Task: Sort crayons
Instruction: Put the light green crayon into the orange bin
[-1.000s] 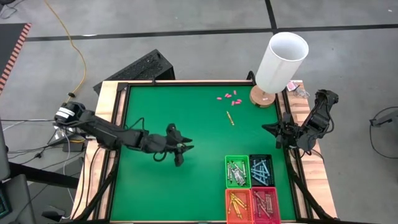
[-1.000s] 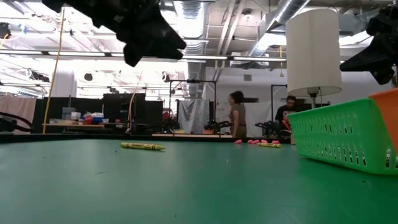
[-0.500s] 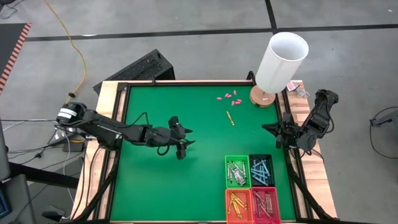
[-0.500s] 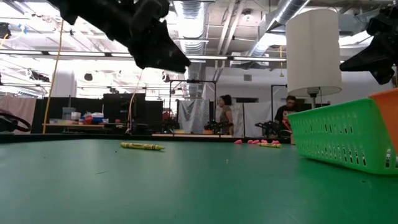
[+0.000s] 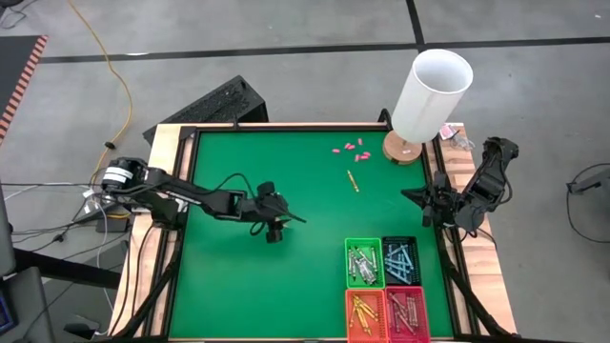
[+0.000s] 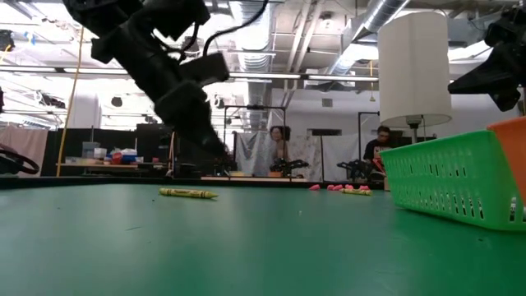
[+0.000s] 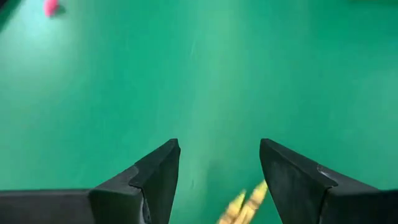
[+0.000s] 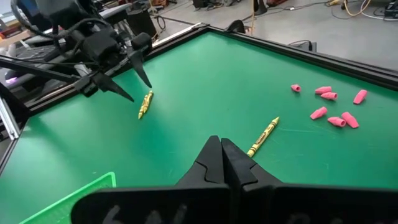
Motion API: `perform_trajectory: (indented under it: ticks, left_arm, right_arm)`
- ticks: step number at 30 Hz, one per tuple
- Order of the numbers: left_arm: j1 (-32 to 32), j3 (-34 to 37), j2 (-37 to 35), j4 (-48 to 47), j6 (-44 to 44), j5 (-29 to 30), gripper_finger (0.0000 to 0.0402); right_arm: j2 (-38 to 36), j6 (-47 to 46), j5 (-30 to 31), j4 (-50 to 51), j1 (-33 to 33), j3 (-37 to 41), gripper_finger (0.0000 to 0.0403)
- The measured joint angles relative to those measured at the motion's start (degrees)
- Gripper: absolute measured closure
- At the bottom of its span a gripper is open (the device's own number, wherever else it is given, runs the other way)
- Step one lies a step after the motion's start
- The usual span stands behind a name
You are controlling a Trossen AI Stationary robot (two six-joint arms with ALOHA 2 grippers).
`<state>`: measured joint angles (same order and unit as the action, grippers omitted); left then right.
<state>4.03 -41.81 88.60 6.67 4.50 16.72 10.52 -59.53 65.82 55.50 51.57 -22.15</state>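
Observation:
Two yellow crayons lie flat on the green mat, left of the table's middle; one also shows in the low view (image 6: 189,193). My left gripper (image 8: 126,79) hangs open just above them, slanting down, and the ends of both crayons show between the fingers. A third yellow crayon (image 5: 353,181) lies farther back, near several pink stubs (image 5: 349,148). Sorted crayons fill the baskets at the near right. My right gripper (image 5: 410,197) waits shut at the table's right edge.
Four small baskets stand together at the near right: green (image 5: 363,262), dark (image 5: 400,260), orange (image 5: 366,312) and red (image 5: 408,312). A tall white cylinder on a wooden base (image 5: 431,90) stands at the far right corner. People move in the room behind.
My left gripper has sunk from high above the mat to just over the near yellow crayons, rolling and tipping further downward as it went. The crayons have stayed where they were.

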Motion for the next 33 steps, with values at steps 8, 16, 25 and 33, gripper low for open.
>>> perform_trajectory:
  ticks: [8, 16, 25, 33]
  left_arm:
    - [0.0, 0.0, 0.7, -9.4, -0.9, -0.7, 0.019]
    - [-0.2, 0.0, 0.7, -13.0, -2.0, 0.4, 0.019]
    - [-0.2, 0.0, 0.7, -16.7, -2.4, 0.9, 0.019]
    - [-0.7, 0.0, 0.7, -16.8, -2.9, 4.5, 0.019]
  right_arm:
    - [0.0, 0.0, 0.0, 0.1, 0.0, 0.0, 0.0403]
    - [0.0, 0.0, 0.0, 0.1, 0.0, 0.0, 0.0403]
    - [0.0, 0.0, 0.0, 0.0, 0.0, 0.0, 0.0403]
    - [0.0, 0.0, 0.0, -0.1, 0.0, 0.0, 0.0403]
